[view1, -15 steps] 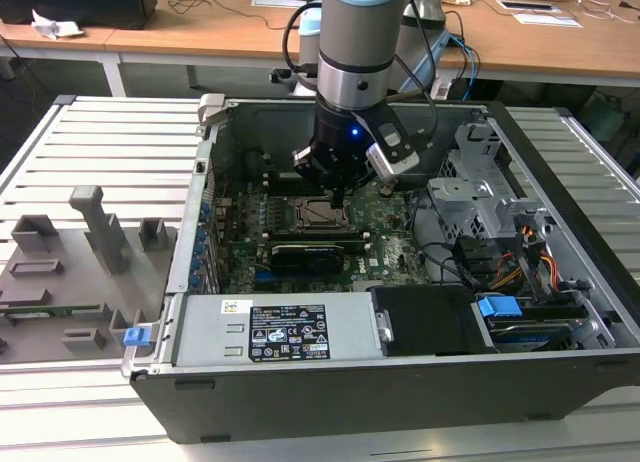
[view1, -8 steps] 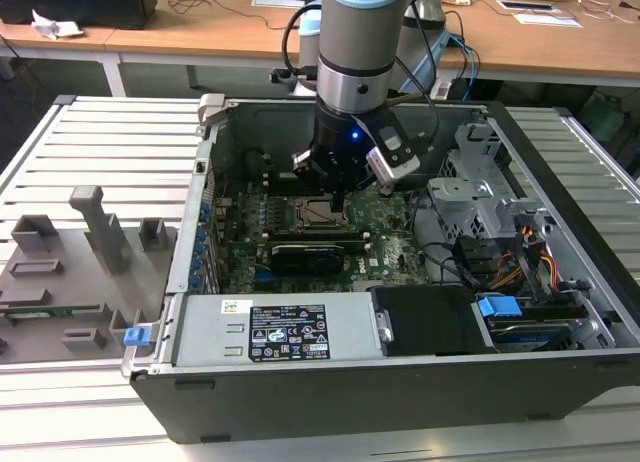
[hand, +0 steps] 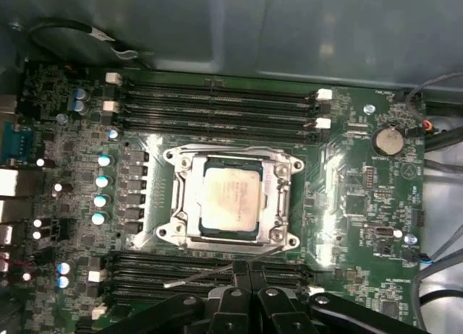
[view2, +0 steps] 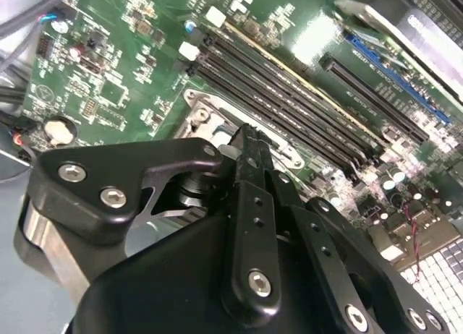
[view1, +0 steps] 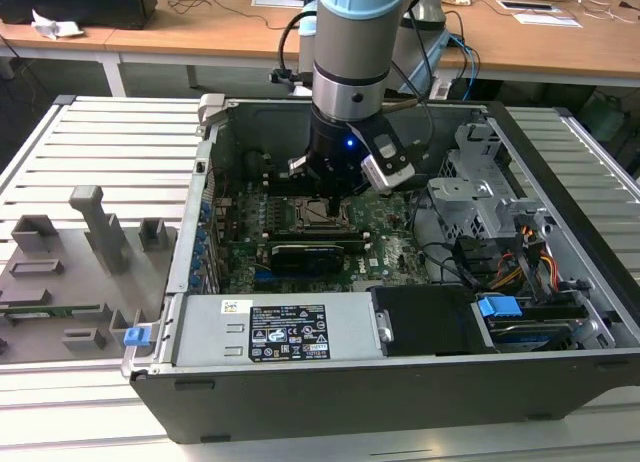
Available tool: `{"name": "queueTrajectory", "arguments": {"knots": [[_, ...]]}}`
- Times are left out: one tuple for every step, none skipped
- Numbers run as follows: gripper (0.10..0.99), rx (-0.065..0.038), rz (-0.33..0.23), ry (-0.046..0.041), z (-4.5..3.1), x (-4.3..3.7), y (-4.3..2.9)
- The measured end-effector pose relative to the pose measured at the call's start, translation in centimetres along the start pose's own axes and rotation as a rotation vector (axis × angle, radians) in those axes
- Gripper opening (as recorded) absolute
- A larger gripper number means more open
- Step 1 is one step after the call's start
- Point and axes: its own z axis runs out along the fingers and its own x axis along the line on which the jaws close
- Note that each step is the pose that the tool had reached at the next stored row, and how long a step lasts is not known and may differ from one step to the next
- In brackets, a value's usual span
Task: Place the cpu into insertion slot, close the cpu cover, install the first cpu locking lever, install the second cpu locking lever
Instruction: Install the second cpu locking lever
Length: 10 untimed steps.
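1. One arm works inside the open computer case [view1: 560, 377]; its gripper [hand: 249, 270] hangs just beside the insertion slot [hand: 233, 198], at the slot edge that faces the near bank of memory slots [hand: 210, 272].
2. Gripper fingers pressed together, nothing between them; in the second wrist view the gripper [view2: 247, 135] tip sits over the slot's metal rim.
3. The cpu [hand: 231, 198] lies flat in the insertion slot, silver top up, square to the rim.
4. The cpu cover [hand: 281, 195] lies down over the slot, its frame around the chip, the chip showing through the window.
5. One thin locking lever [hand: 210, 272] sticks out slantwise from the slot's corner nearest the gripper, across the near memory slots, its free end loose of the frame.
6. Edges: memory slots flank the insertion slot on two opposite sides; a row of capacitors [hand: 103, 191] stands along a third side. Open green board [hand: 340, 204] on the fourth.
7. Room: in the exterior view the case wall rises well behind the slot, a black expansion card [view1: 315, 254] lies in front of it, and a drive cage [view1: 480, 197] stands to the exterior view's right.
8. The case rests on a slatted grey table [view1: 90, 142]; wooden desks [view1: 600, 42] beyond.
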Motion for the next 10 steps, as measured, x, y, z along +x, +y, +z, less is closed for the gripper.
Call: {"name": "queueTrajectory", "arguments": {"knots": [[0.106,-0.002,0.000,-0.0002,0.01,0.27,-0.01],[0.106,-0.004,0.000,-0.0003,0.02,0.51,-0.08],[0.106,-0.005,0.000,-0.0004,0.02,0.70,-0.13],[0.106,-0.005,0.000,-0.0004,0.02,0.82,-0.16],[0.106,-0.005,0.000,-0.0005,0.02,0.87,-0.18],[0.106,-0.005,0.000,-0.0004,0.02,0.93,-0.20],[0.106,-0.005,0.000,-0.0004,0.02,0.96,-0.22],[0.106,-0.006,0.000,-0.0004,0.02,0.98,-0.24],[0.106,-0.006,0.000,-0.0004,0.01,1.00,-0.27],[0.106,-0.006,0.000,-0.0005,0.01,1.10,-0.33]]}}
